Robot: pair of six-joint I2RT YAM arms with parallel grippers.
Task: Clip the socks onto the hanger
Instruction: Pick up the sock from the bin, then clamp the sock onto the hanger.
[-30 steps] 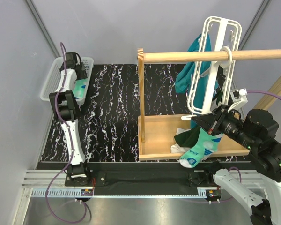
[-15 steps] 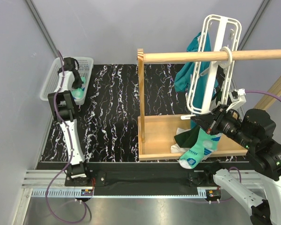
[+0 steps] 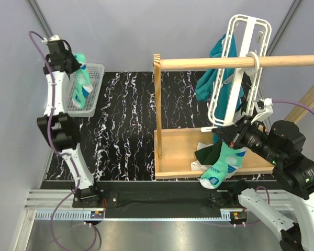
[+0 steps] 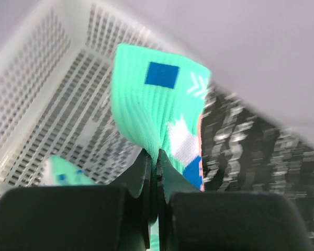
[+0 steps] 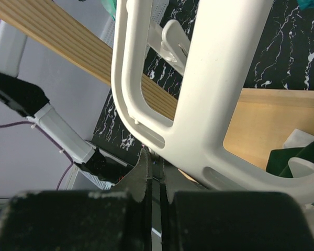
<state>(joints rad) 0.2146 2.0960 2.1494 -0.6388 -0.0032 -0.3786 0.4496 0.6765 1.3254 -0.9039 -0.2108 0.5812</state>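
Note:
My left gripper (image 3: 75,63) is raised above the white basket (image 3: 98,78) and shut on a mint-green sock (image 3: 79,79), which dangles from it. In the left wrist view the jaws (image 4: 156,157) pinch that sock (image 4: 152,99) by a fold. A second sock (image 4: 60,170) lies in the basket (image 4: 36,78). The white hanger (image 3: 235,78) hangs by its ring from the wooden rod (image 3: 199,63). My right gripper (image 3: 226,133) is shut on its lower edge (image 5: 220,78), the jaws (image 5: 153,154) meeting at the rim. Another sock (image 3: 222,167) hangs below the hanger, its top hidden behind that gripper.
The rod rests on a wooden stand with a tray base (image 3: 178,151). A dark teal garment (image 3: 212,78) hangs behind the hanger, and dark green cloth (image 3: 206,154) lies in the tray. Grey walls close in both sides of the black marbled table (image 3: 125,115).
My left gripper closed on a sock inside the basket and rose well above it, carrying the sock up. The right gripper and hanger stayed almost still.

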